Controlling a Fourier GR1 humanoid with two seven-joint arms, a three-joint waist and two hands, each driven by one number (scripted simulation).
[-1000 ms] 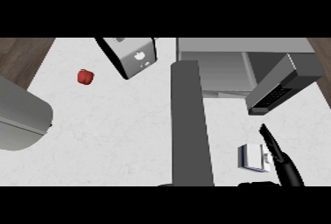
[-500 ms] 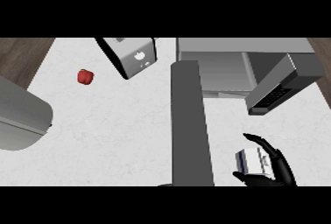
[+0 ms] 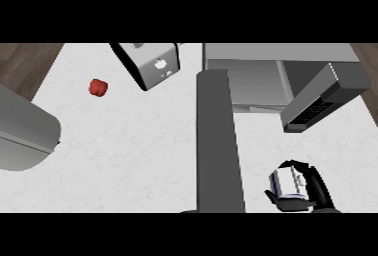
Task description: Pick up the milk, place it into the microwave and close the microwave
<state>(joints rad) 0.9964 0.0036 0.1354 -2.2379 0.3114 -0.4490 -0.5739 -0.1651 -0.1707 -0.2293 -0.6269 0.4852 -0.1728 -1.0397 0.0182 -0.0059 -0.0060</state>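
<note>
The milk [image 3: 287, 182], a small white carton with blue print, stands on the white counter at the lower right. My right hand [image 3: 319, 186] comes in from the lower edge and curls round it, fingers over its far and right sides and thumb at its near left corner. The microwave [image 3: 255, 82] sits at the top right with its cavity showing. Its open door [image 3: 219, 145] reaches toward me as a long grey slab just left of the milk. The left hand does not show.
A dark keypad panel [image 3: 317, 105] slants at the microwave's right side, above the milk. A grey toaster-like box [image 3: 153, 67] stands at the top centre, with a small red item [image 3: 98, 87] to its left. A large grey rounded vessel [image 3: 22, 132] fills the left edge.
My right hand went from straight fingers beside the milk to fingers and thumb curled round the carton. The carton and the microwave door stayed in place.
</note>
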